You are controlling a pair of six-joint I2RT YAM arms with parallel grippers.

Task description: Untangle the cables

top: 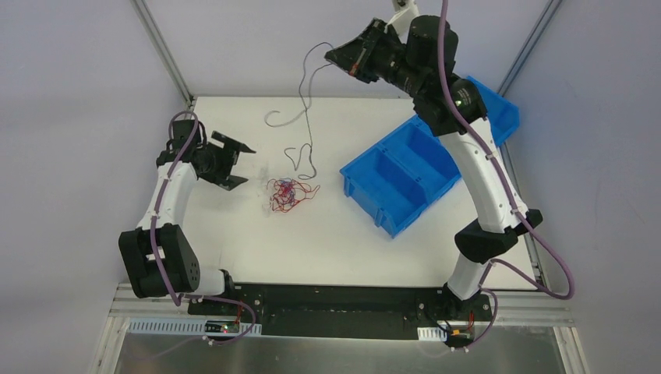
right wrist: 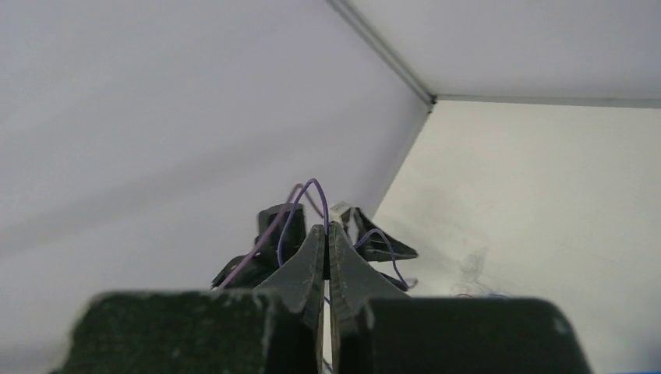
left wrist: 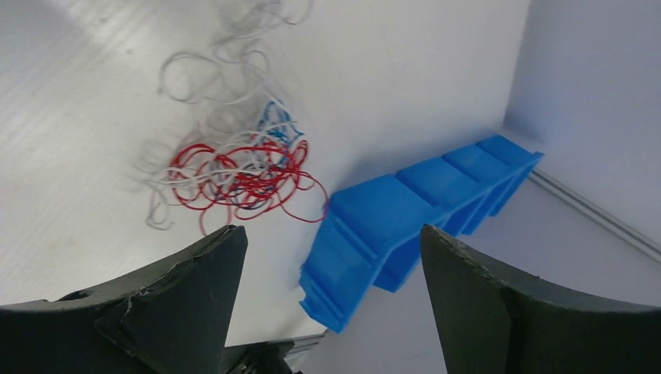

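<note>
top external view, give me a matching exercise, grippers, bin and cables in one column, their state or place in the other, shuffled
Column one:
1. left gripper
2. right gripper
3. blue bin
4. cable bundle

Column two:
a. raised high, shut on a thin wire that hangs down
b. red, blue and white tangle lying mid-table
c. open, holding nothing
d. right side, divided into compartments

Pairs: 1-c, 2-a, 3-d, 4-b

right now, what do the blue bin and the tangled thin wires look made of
Blue compartmented bin: likely moulded hard plastic, smooth, slightly glossy; uniform colour, crisp dividers. Tangle of thin red, blue and white wires: probably plastic-insulated; soft loops, core not visible.
</note>
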